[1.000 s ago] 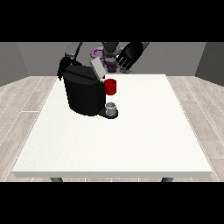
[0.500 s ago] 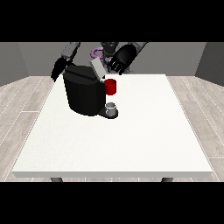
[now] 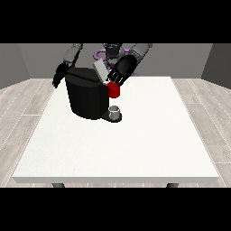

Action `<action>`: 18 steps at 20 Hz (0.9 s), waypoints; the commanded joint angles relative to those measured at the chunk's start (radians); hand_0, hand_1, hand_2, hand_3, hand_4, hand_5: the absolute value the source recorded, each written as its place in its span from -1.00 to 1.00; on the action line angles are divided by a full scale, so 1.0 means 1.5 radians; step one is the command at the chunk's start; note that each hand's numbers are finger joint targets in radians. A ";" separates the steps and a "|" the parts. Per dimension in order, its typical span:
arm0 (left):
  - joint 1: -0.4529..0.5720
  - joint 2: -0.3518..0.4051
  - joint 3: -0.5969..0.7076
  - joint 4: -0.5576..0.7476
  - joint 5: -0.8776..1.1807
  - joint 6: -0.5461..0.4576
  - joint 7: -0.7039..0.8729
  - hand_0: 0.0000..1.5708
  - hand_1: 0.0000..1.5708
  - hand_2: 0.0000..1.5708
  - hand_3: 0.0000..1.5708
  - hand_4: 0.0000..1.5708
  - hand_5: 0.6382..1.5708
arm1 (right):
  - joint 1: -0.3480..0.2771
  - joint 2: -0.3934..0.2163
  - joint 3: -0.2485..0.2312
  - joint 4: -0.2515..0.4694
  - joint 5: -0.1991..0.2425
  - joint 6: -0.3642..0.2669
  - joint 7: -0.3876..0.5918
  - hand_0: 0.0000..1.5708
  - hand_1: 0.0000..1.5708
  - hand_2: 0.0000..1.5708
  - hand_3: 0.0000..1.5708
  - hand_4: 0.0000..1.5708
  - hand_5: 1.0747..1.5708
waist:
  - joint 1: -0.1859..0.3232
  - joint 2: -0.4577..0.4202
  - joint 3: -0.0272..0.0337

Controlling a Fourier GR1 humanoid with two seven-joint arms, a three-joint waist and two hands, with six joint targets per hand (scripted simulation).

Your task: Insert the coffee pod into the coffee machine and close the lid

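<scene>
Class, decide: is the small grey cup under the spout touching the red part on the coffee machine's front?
Apart. In the front view, the grey cup sits on the machine's base, and a white gap separates it from the red part above.

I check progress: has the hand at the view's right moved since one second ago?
Yes. The hand at the view's right came down toward the coffee machine.

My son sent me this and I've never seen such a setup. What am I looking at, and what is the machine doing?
This is one camera view from across a white table, facing a humanoid robot at the top. On the table stands a black coffee machine with a red part at its front and a small grey cup below. The hand at the view's right reaches down beside the machine's raised grey lid. The hand at the view's left hangs beside the machine. Whether either hand holds anything I cannot tell.
</scene>
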 commanded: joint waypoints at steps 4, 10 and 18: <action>-0.012 -0.022 -0.004 0.010 -0.005 0.000 0.015 0.58 0.58 0.64 0.57 -0.46 1.00 | 0.001 -0.002 -0.002 0.016 -0.001 0.004 -0.012 -1.00 -1.00 -1.00 -1.00 -0.96 1.00 | 0.000 -0.001 0.0001; -0.027 0.012 0.001 0.019 -0.010 -0.003 -0.025 0.52 0.52 0.59 0.53 -0.47 1.00 | -0.018 0.004 -0.006 0.008 -0.002 -0.009 -0.014 -1.00 -1.00 -1.00 -1.00 -0.79 1.00 | -0.004 0.026 -0.0001; -0.013 -0.008 -0.005 0.025 -0.021 0.016 -0.015 0.56 0.56 0.61 0.53 -0.52 1.00 | -0.012 -0.001 -0.011 0.012 -0.009 -0.001 0.008 -1.00 -1.00 -1.00 -1.00 -1.00 1.00 | 0.004 -0.006 0.0000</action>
